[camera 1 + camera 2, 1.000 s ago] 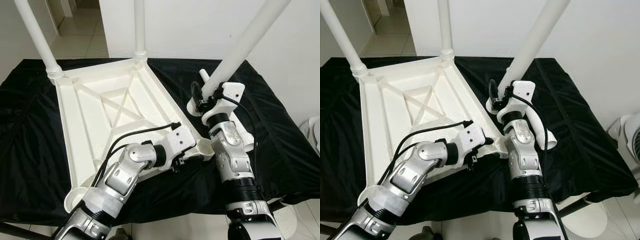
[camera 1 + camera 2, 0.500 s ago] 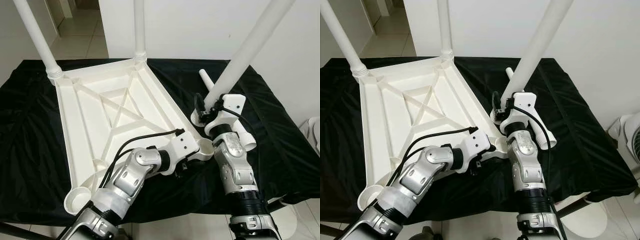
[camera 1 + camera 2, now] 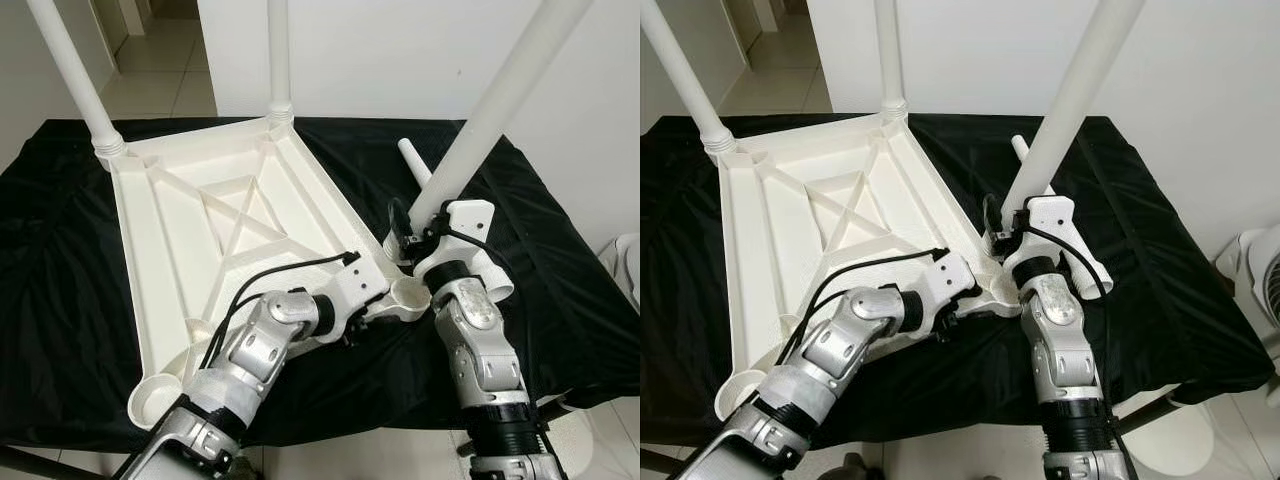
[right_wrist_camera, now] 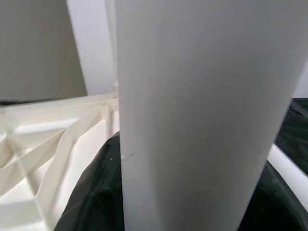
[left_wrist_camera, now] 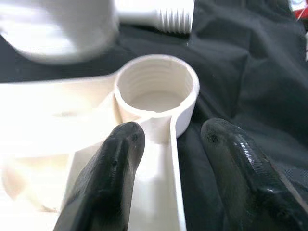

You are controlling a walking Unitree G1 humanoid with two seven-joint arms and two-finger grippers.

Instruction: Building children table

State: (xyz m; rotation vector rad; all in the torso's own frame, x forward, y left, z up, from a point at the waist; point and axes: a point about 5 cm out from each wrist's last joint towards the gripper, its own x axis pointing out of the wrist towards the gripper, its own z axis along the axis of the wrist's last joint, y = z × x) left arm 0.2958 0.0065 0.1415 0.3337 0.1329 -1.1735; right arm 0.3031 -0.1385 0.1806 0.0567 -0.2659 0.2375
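Now lowered, the right gripper (image 3: 415,237), closed on the tilted leg (image 3: 490,105), nears the socket (image 3: 410,295) at 6 o'clock; left gripper (image 5: 178,159) straddles tabletop rim (image 5: 163,168), spread wide.

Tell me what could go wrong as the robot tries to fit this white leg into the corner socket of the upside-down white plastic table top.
1. The long white plastic leg in the right gripper is tilted, not square to the threaded corner socket, so it may cross-thread or miss.
2. The left gripper only straddles the upside-down white plastic table top rim; pushing could slide it on the black cloth.
3. The spare white leg lying alongside could be knocked.
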